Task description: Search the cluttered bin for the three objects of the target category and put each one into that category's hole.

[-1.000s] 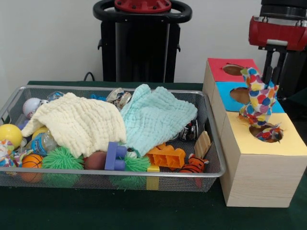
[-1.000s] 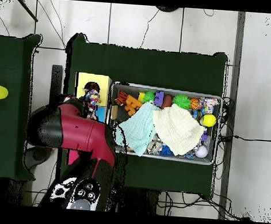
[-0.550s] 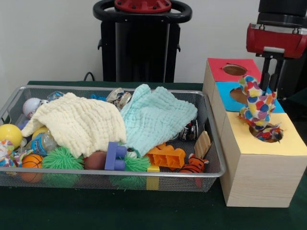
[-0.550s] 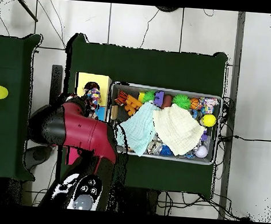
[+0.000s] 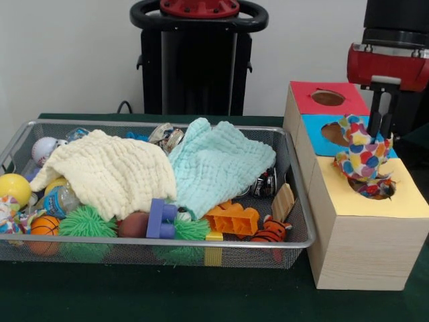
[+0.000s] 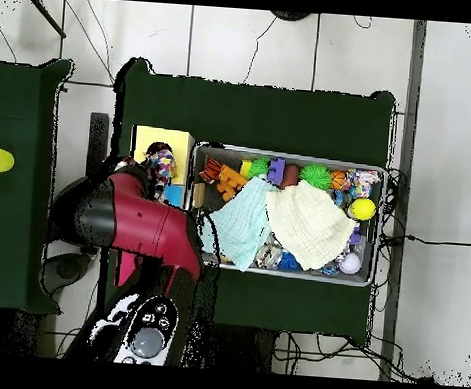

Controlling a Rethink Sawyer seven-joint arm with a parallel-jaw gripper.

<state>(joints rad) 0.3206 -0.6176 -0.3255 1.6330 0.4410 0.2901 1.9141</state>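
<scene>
My gripper (image 5: 379, 125) shows only as dark fingers behind the multicoloured spotted cloth (image 5: 362, 155); whether they clamp it cannot be told. The cloth's lower part sinks into the hole (image 5: 373, 190) of the yellow panel. My arm (image 5: 389, 47) is cut by the top and right edges. The cream cloth (image 5: 107, 173) and mint cloth (image 5: 218, 164) hide much of the mesh bin (image 5: 298, 201). In the overhead view my arm (image 6: 137, 226) covers the red panel.
</scene>
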